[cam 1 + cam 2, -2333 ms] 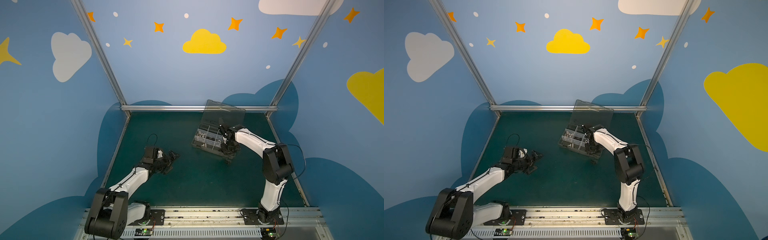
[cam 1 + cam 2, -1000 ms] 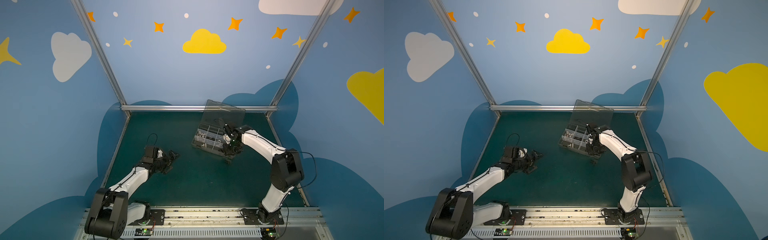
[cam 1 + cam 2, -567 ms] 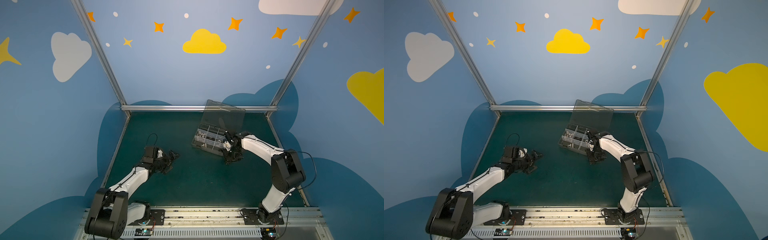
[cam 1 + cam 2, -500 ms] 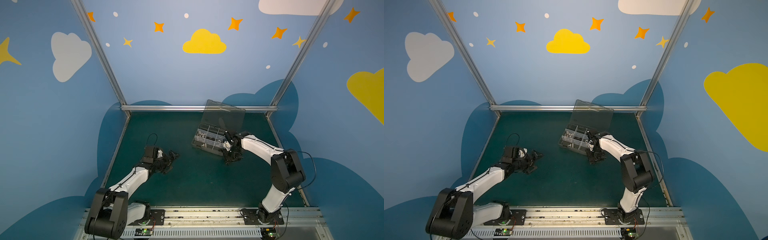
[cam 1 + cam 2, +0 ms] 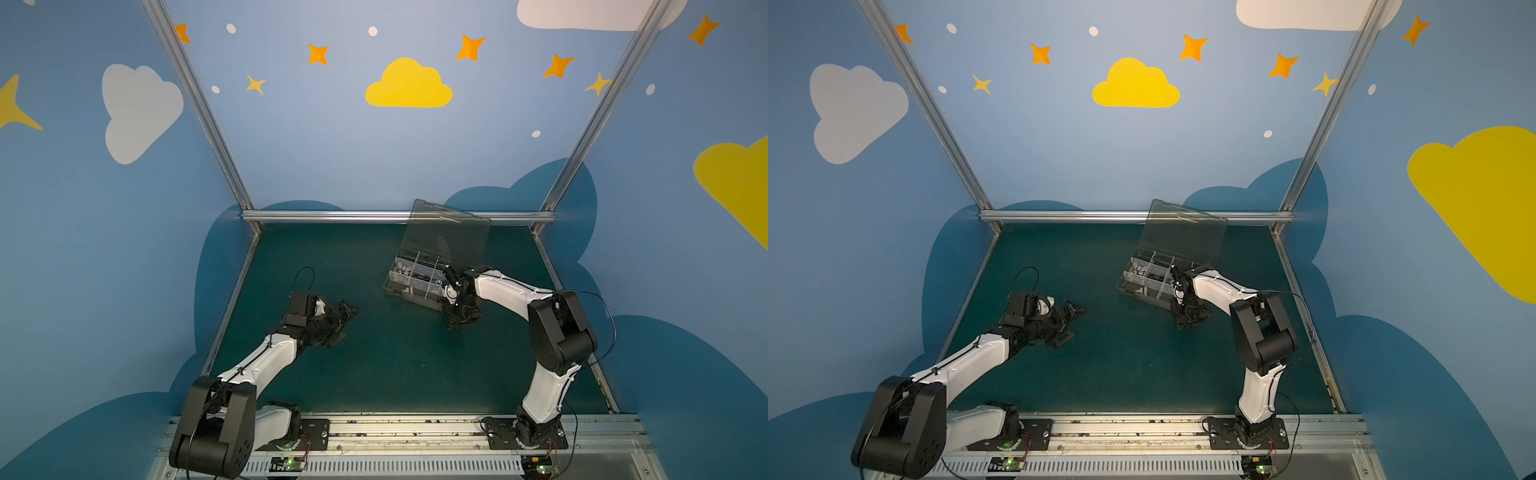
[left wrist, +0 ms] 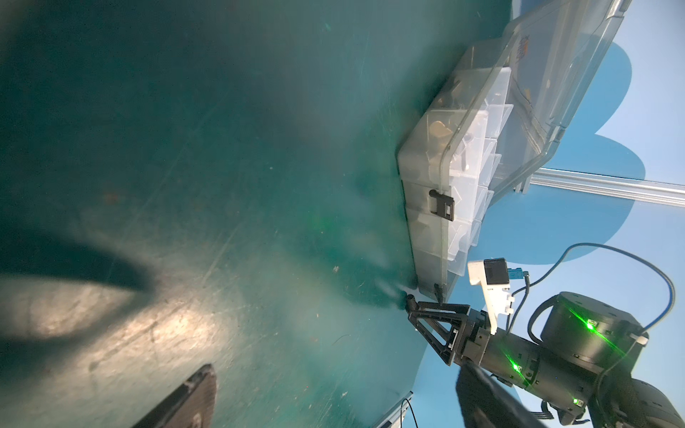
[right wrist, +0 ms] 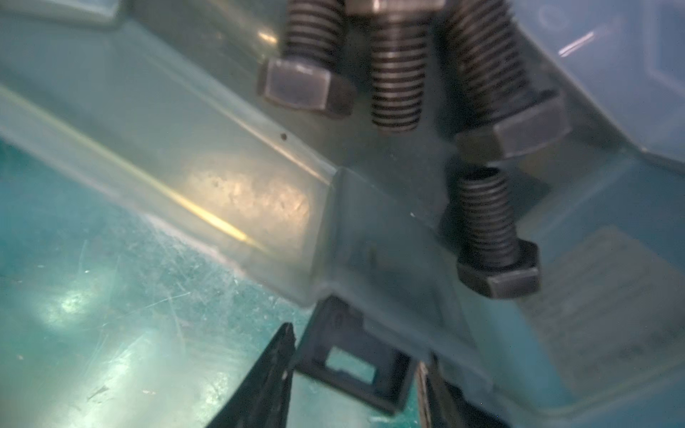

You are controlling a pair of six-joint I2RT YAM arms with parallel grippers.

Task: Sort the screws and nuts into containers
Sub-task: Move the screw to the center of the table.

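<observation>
Blue walls with painted clouds and stars close the dark green bench (image 5: 395, 365) on three sides. On its far right part stands the clear organizer box (image 5: 411, 296), a little askew, with its transparent lid (image 5: 449, 237) raised upright at the back. Both top views show the box (image 5: 1142, 293).

Between the dividers lie small silver pieces (image 5: 402, 268) in the far left compartment and darker pieces beside them, too small to name. The right wrist view looks through the box wall (image 7: 241, 192) at four hex-head screws (image 7: 485, 229) in the corner compartment nearest to the right arm. Three lie close together and one lies a bit apart from them.

The right end effector (image 5: 458, 319) points down at this near corner of the box, with its tips low by the bench, as both top views show (image 5: 1187, 320). In its wrist view (image 7: 352, 387) the fingers stand partly apart, one on each side of the black latch (image 7: 326, 333) on the box front. Whether they press on the latch I cannot tell.

The left end effector (image 5: 344, 326) is low over the left side of the bench, well apart from the box. Its fingers are spread wide and nothing is between them (image 5: 1071, 325). The left wrist view shows the box from the side (image 6: 426, 166), with a second latch (image 6: 441, 205) on its front wall.
</observation>
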